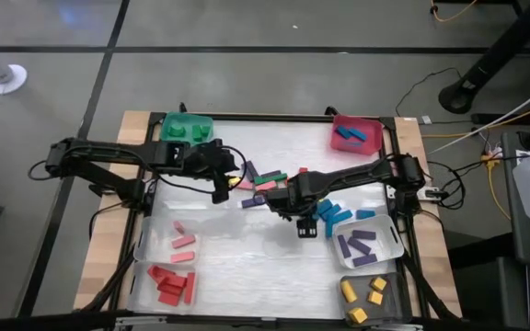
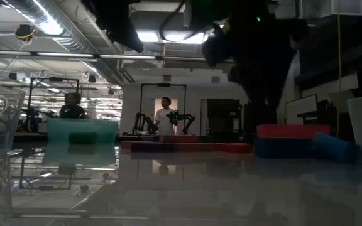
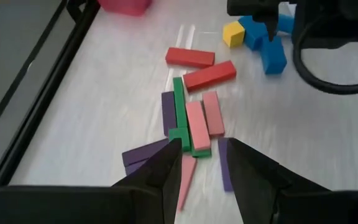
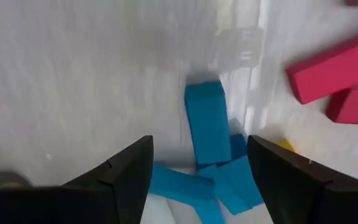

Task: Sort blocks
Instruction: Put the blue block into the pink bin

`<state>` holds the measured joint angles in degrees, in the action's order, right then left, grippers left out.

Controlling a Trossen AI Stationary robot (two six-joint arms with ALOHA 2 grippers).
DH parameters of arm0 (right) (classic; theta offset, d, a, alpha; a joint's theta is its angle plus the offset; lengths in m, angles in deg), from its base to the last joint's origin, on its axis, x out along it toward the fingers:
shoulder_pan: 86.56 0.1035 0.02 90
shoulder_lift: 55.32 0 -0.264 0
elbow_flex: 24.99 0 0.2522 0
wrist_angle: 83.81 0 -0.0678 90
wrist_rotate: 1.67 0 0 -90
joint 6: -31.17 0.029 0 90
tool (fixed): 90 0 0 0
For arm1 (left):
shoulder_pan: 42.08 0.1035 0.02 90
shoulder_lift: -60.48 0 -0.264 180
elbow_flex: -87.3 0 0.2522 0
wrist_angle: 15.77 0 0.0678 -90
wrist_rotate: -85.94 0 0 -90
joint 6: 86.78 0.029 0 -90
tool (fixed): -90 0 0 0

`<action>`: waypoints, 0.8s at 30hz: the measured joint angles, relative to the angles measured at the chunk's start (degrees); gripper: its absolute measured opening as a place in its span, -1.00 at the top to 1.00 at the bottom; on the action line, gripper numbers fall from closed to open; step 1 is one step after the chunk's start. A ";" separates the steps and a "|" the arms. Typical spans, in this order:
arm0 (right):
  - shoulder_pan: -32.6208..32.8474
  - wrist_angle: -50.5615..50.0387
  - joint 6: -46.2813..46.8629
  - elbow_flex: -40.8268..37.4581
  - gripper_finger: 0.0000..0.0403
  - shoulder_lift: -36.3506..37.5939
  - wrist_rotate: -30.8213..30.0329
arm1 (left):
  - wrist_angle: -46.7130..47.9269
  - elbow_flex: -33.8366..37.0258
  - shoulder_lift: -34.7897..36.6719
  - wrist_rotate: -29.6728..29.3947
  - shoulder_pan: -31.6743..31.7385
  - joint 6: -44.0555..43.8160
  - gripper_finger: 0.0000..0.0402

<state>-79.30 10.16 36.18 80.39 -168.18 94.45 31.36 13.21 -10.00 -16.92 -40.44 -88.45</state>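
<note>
The left pincer hangs released over the green block and pink block. The right pincer gapes, empty, above a blue block.

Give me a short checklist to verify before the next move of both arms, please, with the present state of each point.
1. Left tool open over the mixed pile: ok.
2. A pink block lies between its fingers: ok, though a green block touches it.
3. Right tool open: ok.
4. A blue block is lined up between its fingers: ok.
5. Blue block free of its neighbours: not ok, other blue blocks lie against it.
6. Arms apart: ok.
</note>
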 joint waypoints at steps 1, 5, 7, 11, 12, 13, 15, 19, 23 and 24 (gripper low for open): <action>0.00 0.88 -0.84 -1.26 -0.28 0.00 -0.04 | 0.21 0.02 0.00 0.00 -0.06 -0.05 0.43; -0.22 2.98 -1.86 -6.16 -0.28 -0.02 -0.52 | 0.06 0.02 0.00 0.00 -0.14 0.12 0.43; -0.42 5.58 -2.33 -8.69 -0.28 -0.02 -0.62 | 0.09 0.02 0.00 0.00 -0.14 0.14 0.43; -1.04 10.90 -2.45 -13.26 -0.28 -0.02 -2.60 | 0.06 0.02 0.01 0.00 -0.07 0.14 0.43; -1.05 12.48 -2.43 -14.27 -0.28 -0.02 -3.53 | 0.16 0.02 0.22 0.00 -0.07 0.14 0.43; -1.30 13.60 -2.44 -15.14 -0.27 -0.02 -3.67 | 0.31 0.02 0.46 0.00 -0.10 0.08 0.43; -2.07 14.75 -2.42 -16.46 -0.24 -0.02 -2.93 | 0.50 0.02 1.43 0.00 -0.20 -0.75 0.43; -3.65 15.34 -2.40 -17.27 0.01 0.09 0.07 | 4.14 0.02 4.84 0.00 -0.53 -3.76 0.43; -5.38 14.93 -2.41 -16.49 0.38 0.07 1.48 | 9.92 1.17 8.08 0.01 -0.53 -9.76 0.43; -5.92 14.82 -2.38 -15.93 0.38 -0.01 2.06 | 10.76 2.42 8.64 -0.01 -0.53 -11.06 0.43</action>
<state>-85.22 24.98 33.80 64.46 -168.18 96.51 42.12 15.63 -1.37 -16.93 -40.97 -99.51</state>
